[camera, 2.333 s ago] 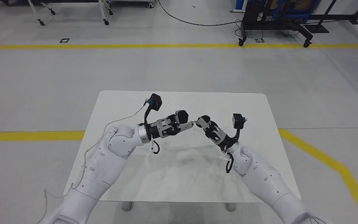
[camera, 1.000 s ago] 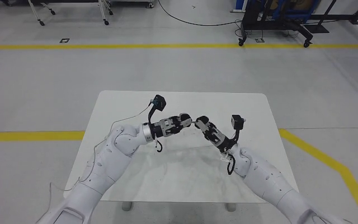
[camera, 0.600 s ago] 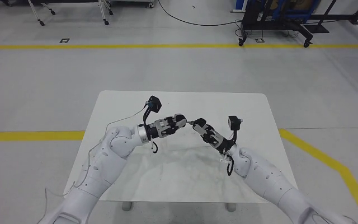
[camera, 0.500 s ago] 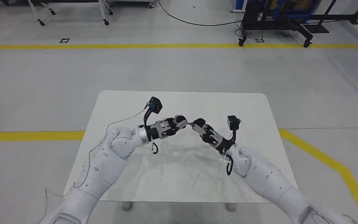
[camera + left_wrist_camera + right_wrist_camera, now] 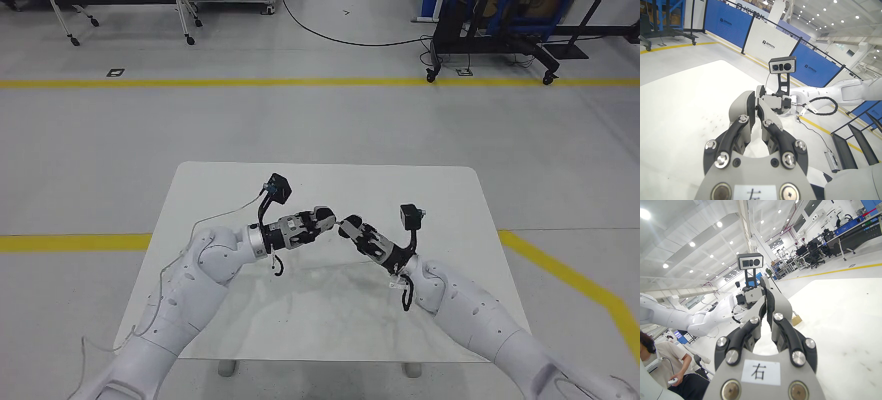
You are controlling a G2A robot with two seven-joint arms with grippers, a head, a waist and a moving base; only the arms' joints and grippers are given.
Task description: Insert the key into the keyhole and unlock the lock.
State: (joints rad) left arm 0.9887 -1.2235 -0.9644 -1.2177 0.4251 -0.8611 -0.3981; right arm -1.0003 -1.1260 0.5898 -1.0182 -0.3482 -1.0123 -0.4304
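Above the middle of the white table (image 5: 420, 190), my two grippers meet tip to tip. My left gripper (image 5: 328, 216) (image 5: 755, 107) has its pads nearly together, with a small dark piece pinched between them that looks like the key. My right gripper (image 5: 347, 224) (image 5: 766, 298) is shut, its pads pinched on the same piece. A brass-coloured padlock (image 5: 796, 319) lies on the table just beside the right gripper's fingers. From above, the arms hide the padlock.
The table's far edge (image 5: 721, 61) and its corners are well away from the grippers. Each arm's wrist camera on its black bracket (image 5: 782, 66) (image 5: 750, 261) rises just behind its own gripper's fingers.
The right gripper has drifted a little to the left in the top view. The right gripper has closed in on the left one until their tips touch.
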